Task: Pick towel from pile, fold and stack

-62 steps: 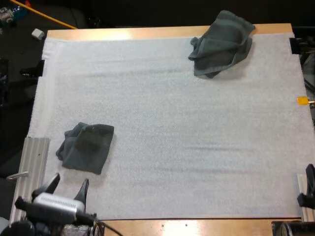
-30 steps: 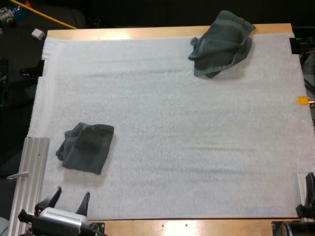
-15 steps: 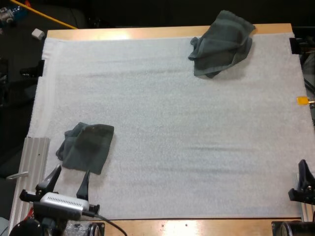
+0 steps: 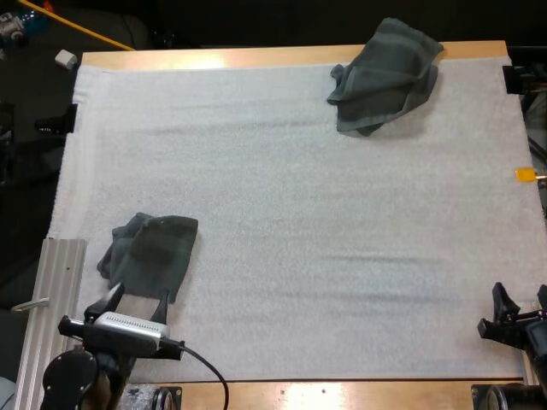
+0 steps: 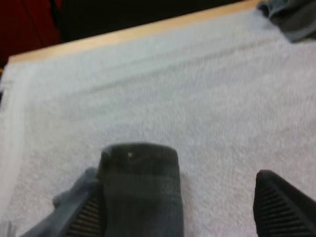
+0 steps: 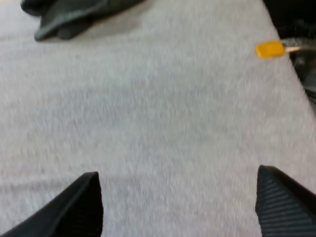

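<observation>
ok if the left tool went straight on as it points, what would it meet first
The near towel, just ahead of the left tool, between its open fingers; height above it is unclear.

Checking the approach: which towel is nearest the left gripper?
The near-left towel, right at the left gripper's open fingers; the other towel lies at the mat's far edge.

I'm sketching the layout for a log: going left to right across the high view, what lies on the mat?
folded towel → crumpled towel → right gripper
</observation>
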